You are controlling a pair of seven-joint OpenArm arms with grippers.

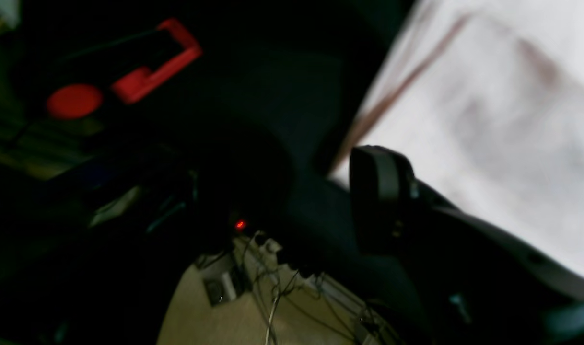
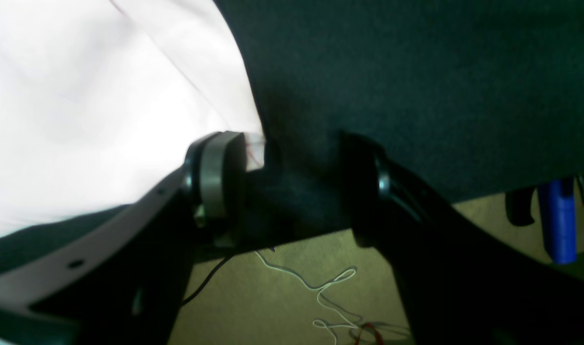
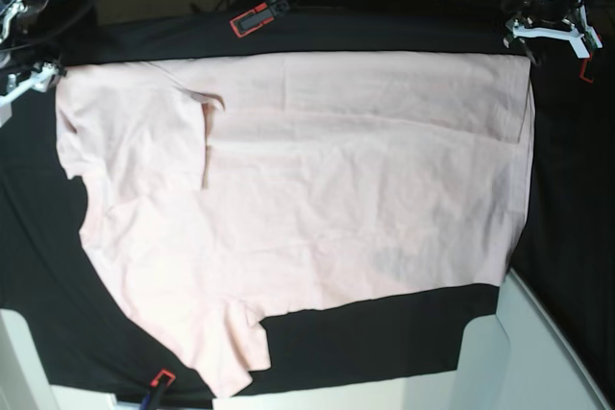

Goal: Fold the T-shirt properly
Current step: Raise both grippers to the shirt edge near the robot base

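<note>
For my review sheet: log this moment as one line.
T-shirt: far side folded in, plain side up | left gripper: at far corner | right gripper: jaws apart at shirt edge, over black cloth | fold: begun

- One T-shirt, pale pink, lying on the table.
- One black cloth covering the table under it.
- Two pincers: the left pincer at the far right corner, the right pincer at the far left corner.
- Three red clamps: one clamp on the far edge, another clamp on the near edge, a third clamp at the far right.
</note>
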